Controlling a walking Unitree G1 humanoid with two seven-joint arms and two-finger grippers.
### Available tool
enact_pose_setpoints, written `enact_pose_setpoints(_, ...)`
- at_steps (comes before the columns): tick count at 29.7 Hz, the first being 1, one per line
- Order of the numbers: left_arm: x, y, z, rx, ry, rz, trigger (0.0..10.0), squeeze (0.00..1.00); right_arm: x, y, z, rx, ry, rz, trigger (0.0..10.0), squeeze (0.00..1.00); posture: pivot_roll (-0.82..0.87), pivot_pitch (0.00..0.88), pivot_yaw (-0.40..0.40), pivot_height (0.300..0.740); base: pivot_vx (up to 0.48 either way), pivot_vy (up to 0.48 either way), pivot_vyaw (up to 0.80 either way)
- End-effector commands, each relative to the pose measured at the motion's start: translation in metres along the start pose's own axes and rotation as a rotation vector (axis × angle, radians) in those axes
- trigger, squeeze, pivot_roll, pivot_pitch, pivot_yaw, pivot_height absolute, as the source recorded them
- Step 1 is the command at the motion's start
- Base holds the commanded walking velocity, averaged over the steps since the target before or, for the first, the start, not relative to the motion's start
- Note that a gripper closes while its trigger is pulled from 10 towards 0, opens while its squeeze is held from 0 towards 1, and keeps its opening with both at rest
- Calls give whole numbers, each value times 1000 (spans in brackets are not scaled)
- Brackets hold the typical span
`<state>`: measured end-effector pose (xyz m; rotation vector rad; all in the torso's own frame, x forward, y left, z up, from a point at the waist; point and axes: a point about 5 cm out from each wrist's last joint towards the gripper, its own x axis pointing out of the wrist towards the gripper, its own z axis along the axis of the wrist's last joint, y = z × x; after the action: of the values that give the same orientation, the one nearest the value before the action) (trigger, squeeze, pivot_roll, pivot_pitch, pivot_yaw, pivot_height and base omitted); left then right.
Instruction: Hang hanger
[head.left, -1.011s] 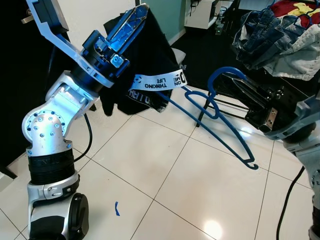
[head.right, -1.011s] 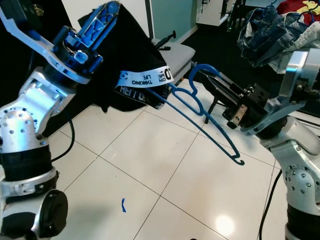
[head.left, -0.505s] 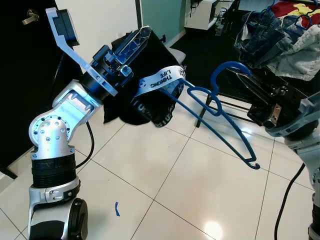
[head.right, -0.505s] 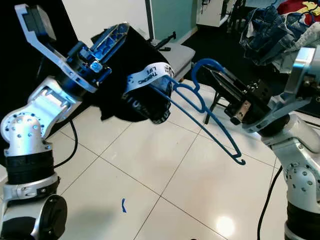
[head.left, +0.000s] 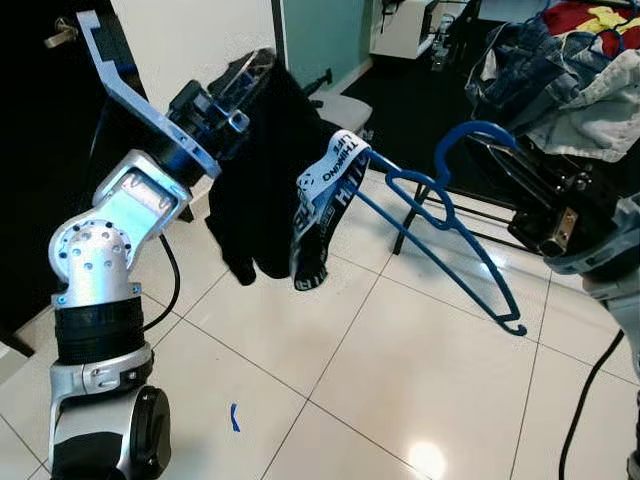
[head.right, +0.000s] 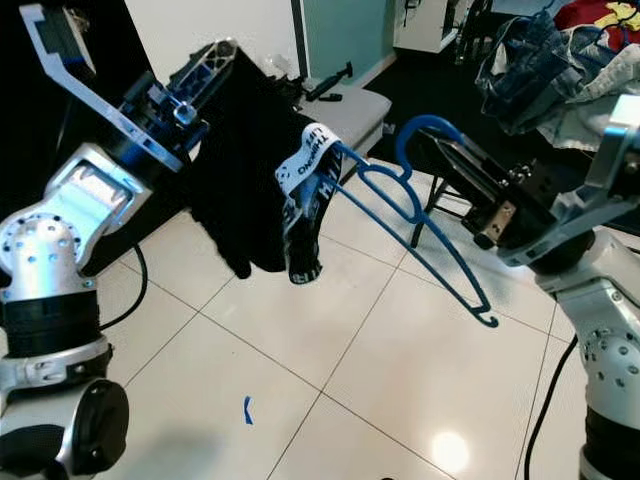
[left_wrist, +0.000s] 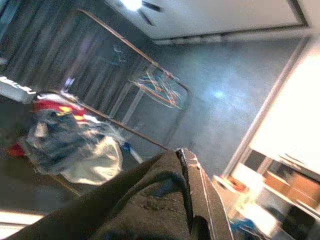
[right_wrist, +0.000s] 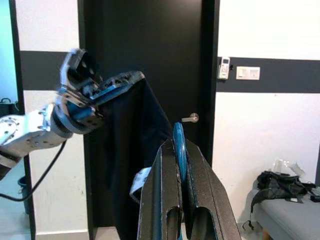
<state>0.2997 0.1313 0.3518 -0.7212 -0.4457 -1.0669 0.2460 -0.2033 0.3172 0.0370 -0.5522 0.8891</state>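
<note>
While the white tiled floor (head.left: 330, 400) is stretching out below, the robot is holding both arms raised in front of it. A heap of clothes (head.left: 560, 70) is lying at the upper right of the head views, with a grey seat (head.right: 345, 105) standing near the far wall. A black garment (head.left: 260, 190) with a white lettered waistband (head.left: 335, 170) is hanging from the left pincer (head.left: 245, 75), whose fingers are pinching the cloth at its top, so the fabric is drooping down above the floor. The waistband is looping over one end of the blue hanger (head.left: 450, 250), which is slanting in mid-air between the two arms, its other end pointing down toward the floor. The right pincer (head.right: 440, 150) is gripping the hanger at its hook, fingers closed narrowly on the blue plastic. A small blue mark (head.left: 233, 417) is lying on the floor.
</note>
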Motion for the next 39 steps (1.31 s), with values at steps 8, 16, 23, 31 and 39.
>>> enact_pose_setpoints(8,-2,-32,-13,-31,88,-225,6196,0,1,1,1,-18,1,8,0,0,42,120,65,740,0,0,0)
enact_pose_setpoints(16,-3,-31,-23,-62,95,-206,5490,0,7,5,1,-7,-21,37,0,0,40,115,66,740,0,0,0)
enact_pose_setpoints(23,-4,5,-12,0,48,31,4667,0,3,10,8,10,-52,78,0,0,31,112,67,740,0,0,0)
enact_pose_setpoints(31,-12,28,-7,55,42,187,4784,0,-1,13,11,17,-50,98,0,0,29,112,66,740,0,0,0)
enact_pose_setpoints(39,-13,23,-9,36,51,146,5569,0,-1,11,13,16,-64,93,0,0,29,112,65,740,0,0,0)
